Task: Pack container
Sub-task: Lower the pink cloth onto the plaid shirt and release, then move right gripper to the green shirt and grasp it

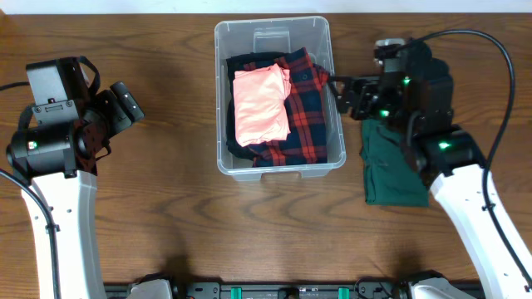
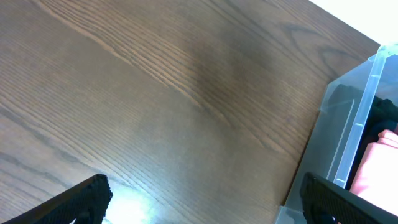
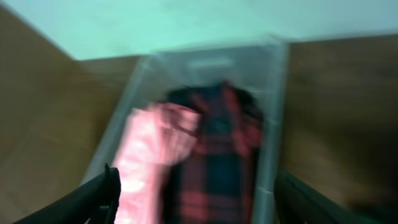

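Note:
The clear plastic container [image 1: 275, 26] stands at the table's back centre. It holds a folded pink garment [image 1: 260, 104] lying on a red and navy plaid garment [image 1: 306, 116]. A dark green garment [image 1: 391, 170] lies on the table to the container's right. My right gripper [image 1: 343, 93] is open and empty, just outside the container's right wall, above the green garment's far end. Its blurred wrist view looks into the container [image 3: 273, 124] at the pink garment [image 3: 155, 162] and the plaid garment [image 3: 217, 155] between the open fingers [image 3: 196, 208]. My left gripper [image 1: 126, 104] is open and empty, well to the left.
In the left wrist view the open fingers [image 2: 205, 208] hover over bare wood table [image 2: 155, 93], with the container's left wall [image 2: 367, 112] and a bit of pink garment [image 2: 380, 168] at the right edge. The table's far edge runs just behind the container.

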`<action>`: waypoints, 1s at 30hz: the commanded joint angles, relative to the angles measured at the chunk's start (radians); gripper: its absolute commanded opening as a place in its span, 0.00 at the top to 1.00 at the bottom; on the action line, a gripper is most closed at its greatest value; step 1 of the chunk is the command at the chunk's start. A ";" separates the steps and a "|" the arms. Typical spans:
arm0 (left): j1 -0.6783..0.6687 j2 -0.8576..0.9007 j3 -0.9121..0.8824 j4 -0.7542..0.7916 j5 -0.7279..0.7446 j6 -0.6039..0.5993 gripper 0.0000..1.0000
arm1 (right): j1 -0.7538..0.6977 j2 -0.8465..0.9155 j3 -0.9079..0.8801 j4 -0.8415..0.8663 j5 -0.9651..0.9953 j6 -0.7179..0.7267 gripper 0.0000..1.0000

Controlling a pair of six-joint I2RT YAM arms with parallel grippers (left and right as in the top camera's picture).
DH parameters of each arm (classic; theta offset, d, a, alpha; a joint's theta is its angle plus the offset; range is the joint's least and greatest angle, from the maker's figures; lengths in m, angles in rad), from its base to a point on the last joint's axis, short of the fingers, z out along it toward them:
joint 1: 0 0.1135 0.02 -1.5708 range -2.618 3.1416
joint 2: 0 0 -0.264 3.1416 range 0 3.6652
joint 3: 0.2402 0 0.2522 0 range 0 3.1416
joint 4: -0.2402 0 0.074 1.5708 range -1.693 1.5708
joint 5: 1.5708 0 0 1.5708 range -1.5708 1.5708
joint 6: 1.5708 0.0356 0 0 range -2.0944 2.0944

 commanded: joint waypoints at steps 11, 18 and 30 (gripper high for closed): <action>0.005 0.005 -0.004 0.000 -0.005 -0.005 0.02 | -0.427 0.029 0.002 -0.200 0.003 -0.163 0.14; 0.005 0.005 -0.004 0.000 -0.005 -0.005 0.02 | -0.633 0.196 0.002 -0.295 -0.081 -0.332 0.10; 0.005 0.005 -0.004 0.000 -0.005 -0.005 0.02 | -0.756 0.546 0.002 -0.338 -0.270 -0.509 0.10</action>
